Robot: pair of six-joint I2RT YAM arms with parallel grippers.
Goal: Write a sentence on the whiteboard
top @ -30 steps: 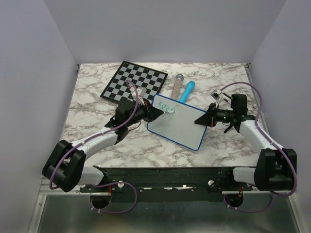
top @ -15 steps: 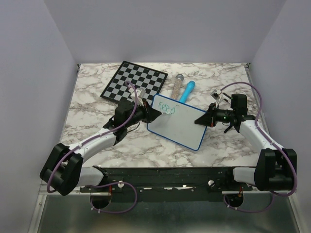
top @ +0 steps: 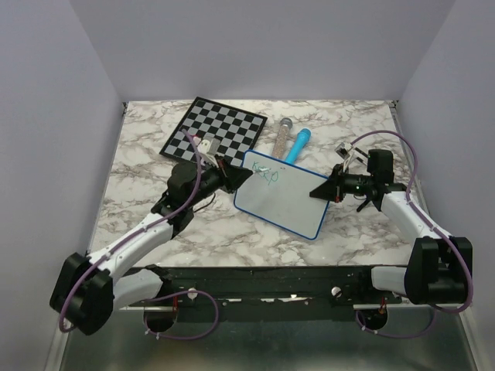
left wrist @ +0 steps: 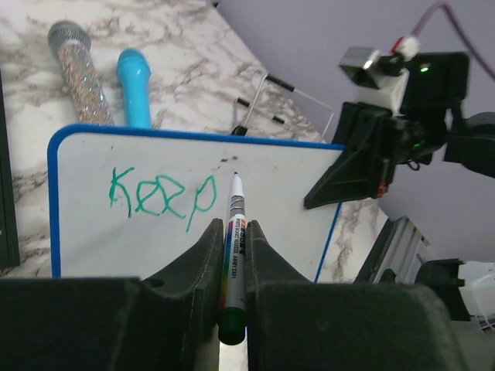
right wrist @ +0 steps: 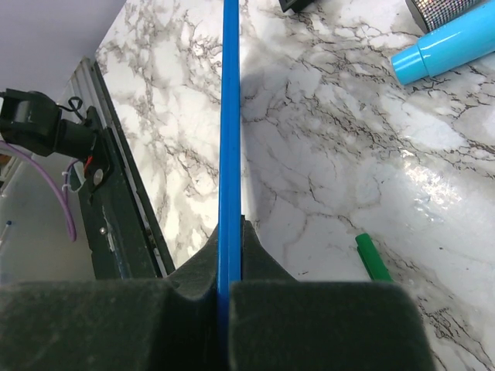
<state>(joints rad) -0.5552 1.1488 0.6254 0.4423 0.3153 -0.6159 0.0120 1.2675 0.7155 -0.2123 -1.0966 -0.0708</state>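
The whiteboard (top: pixel 285 199), white with a thin blue rim, is held up at a tilt over the middle of the table. Green letters reading "Keep" (left wrist: pixel 161 199), part of the sentence, sit near its top left corner (top: pixel 265 173). My left gripper (top: pixel 244 177) is shut on a marker (left wrist: pixel 234 239), which points forward between the fingers (left wrist: pixel 233 226). Its tip hangs just right of the last letter, and I cannot tell whether it touches the board. My right gripper (top: pixel 319 189) is shut on the board's right edge, and the blue rim (right wrist: pixel 229 116) runs straight out from between its fingers (right wrist: pixel 230 226).
A black-and-white chessboard (top: pixel 214 130) lies at the back left. A glittery silver tube (top: pixel 281 137) and a light blue tube (top: pixel 298 144) lie just behind the whiteboard. A green cap (right wrist: pixel 373 257) rests on the marble to the right of the board's edge.
The green word has not visibly grown. My left gripper with the marker has drawn slightly back and left, and that arm's elbow has swung outward. The right arm has not moved.
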